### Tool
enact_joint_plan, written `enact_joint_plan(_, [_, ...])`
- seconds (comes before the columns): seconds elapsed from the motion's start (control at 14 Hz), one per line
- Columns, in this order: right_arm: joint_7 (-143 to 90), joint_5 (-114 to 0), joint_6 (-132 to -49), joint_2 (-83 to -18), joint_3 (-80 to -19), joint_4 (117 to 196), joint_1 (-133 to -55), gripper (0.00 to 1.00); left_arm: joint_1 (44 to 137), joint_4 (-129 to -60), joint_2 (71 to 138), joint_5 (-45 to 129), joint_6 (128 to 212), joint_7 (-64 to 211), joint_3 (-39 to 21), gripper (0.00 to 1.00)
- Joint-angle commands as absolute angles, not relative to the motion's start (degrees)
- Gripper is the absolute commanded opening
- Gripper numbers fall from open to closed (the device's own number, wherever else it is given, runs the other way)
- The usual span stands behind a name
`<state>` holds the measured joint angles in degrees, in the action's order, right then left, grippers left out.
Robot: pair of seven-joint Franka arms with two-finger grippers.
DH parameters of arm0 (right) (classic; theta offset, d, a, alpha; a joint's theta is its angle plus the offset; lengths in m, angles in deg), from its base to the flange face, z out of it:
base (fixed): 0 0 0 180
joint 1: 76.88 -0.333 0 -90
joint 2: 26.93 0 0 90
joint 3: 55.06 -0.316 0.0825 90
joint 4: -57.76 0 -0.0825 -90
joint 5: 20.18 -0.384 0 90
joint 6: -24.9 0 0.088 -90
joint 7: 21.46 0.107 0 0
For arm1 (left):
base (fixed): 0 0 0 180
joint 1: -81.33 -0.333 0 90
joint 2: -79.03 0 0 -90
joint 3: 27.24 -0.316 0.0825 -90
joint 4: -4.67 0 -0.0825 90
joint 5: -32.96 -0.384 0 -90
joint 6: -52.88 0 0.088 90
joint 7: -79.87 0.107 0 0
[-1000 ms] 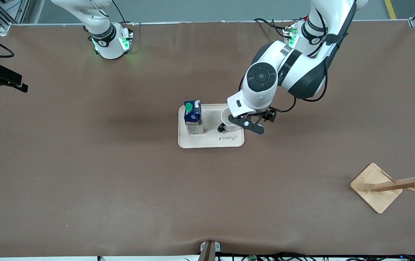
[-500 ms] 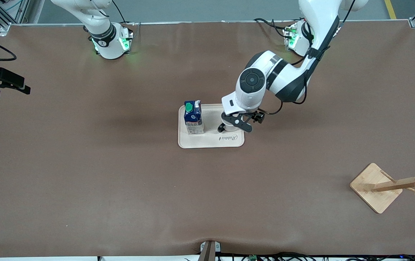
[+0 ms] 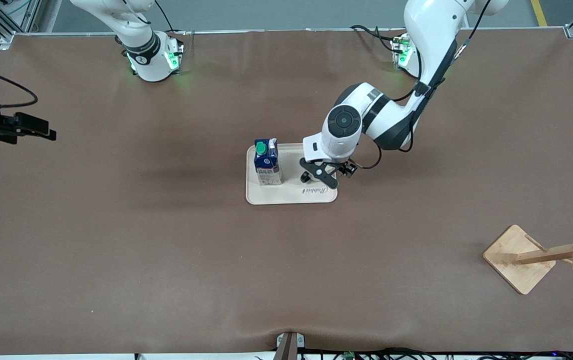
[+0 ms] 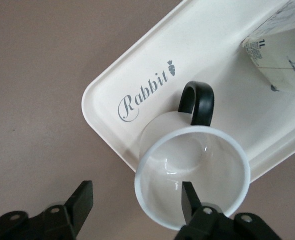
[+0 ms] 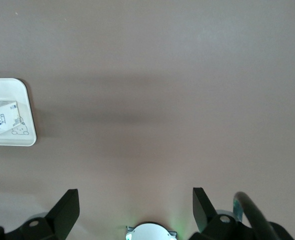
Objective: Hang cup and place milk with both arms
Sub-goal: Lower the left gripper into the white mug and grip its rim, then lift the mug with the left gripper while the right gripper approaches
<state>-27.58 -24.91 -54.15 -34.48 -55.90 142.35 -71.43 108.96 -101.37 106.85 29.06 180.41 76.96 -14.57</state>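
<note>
The white cup (image 4: 192, 167) with its black handle (image 4: 197, 100) stands upright on the cream tray (image 3: 291, 195), at the tray's end toward the left arm. In the front view my left hand hides all of it but the handle (image 3: 306, 177). My left gripper (image 4: 137, 192) is open astride the cup's wall, one finger (image 4: 187, 200) inside the rim and the other (image 4: 82, 205) outside over the table. The dark-blue milk (image 3: 267, 162) with a green cap stands on the tray's other end. My right gripper (image 5: 136, 207) hangs open over bare table at the right arm's end.
A wooden cup rack (image 3: 541, 255) on a square base lies toward the left arm's end, nearer the front camera than the tray. The tray bears the word Rabbit (image 4: 142, 92). Brown table surface surrounds the tray on all sides.
My left arm has drawn in and come down onto the cup, and its fingers have narrowed around the cup's wall. My right gripper has shifted slightly over the table's edge.
</note>
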Motion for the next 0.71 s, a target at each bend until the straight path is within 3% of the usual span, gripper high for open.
enact_joint_plan(0.0, [-27.87,-25.81,-50.26,-34.92,-56.11,141.35,-70.55,1.00,109.81,-100.72,108.55,27.69,182.95,77.32,-14.59,0.69])
enact_joint_plan(0.36, [-28.05,-25.89,-49.19,-35.54,-56.20,141.52,-70.64,1.00,110.33,-100.63,109.79,27.60,184.88,77.32,-14.59,0.43])
enact_joint_plan(0.64, [-27.52,-25.89,-49.46,-35.72,-56.20,141.52,-71.16,1.00,110.25,-98.96,111.72,25.67,185.50,77.32,-14.59,0.29])
